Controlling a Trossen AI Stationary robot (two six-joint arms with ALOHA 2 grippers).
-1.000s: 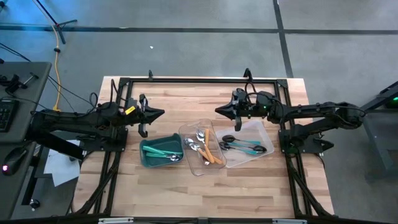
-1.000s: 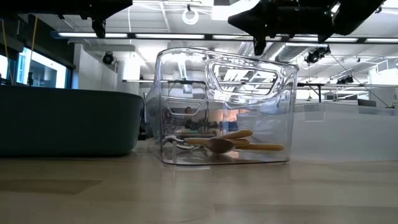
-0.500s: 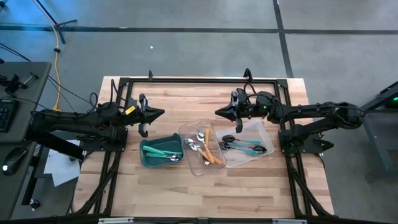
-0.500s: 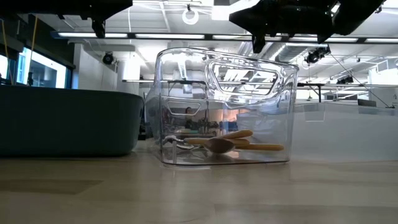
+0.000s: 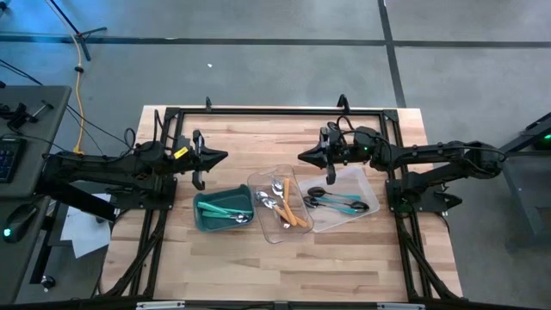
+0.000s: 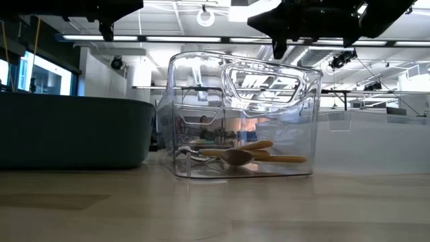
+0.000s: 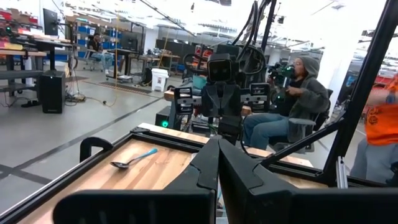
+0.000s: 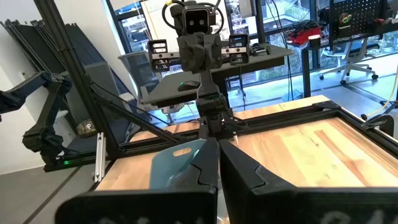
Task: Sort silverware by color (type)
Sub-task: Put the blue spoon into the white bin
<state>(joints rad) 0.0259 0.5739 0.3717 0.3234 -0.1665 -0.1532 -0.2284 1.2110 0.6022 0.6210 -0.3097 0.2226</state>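
Note:
The silverware lies in three containers at the table's middle. Teal-handled pieces (image 5: 222, 209) lie in the teal bin (image 5: 203, 222). Orange-handled and silver spoons (image 5: 284, 205) lie in the middle clear tray (image 5: 258, 185), seen also in the low view (image 6: 248, 156). Teal-handled, black-headed pieces (image 5: 340, 203) lie in the right clear tray (image 5: 366, 182). One teal-handled spoon (image 7: 134, 158) lies flat on the bare wood. My left gripper (image 5: 225, 157) and my right gripper (image 5: 300, 155) hover shut above the table's far half, tips facing each other, holding nothing.
A black metal frame (image 5: 275, 111) runs along the table's edges. The teal bin's dark wall (image 6: 67, 131) and the clear tray (image 6: 242, 114) stand on the near wood. People sit beyond the table (image 7: 298, 93). Bare wood (image 5: 267, 138) lies between the two grippers.

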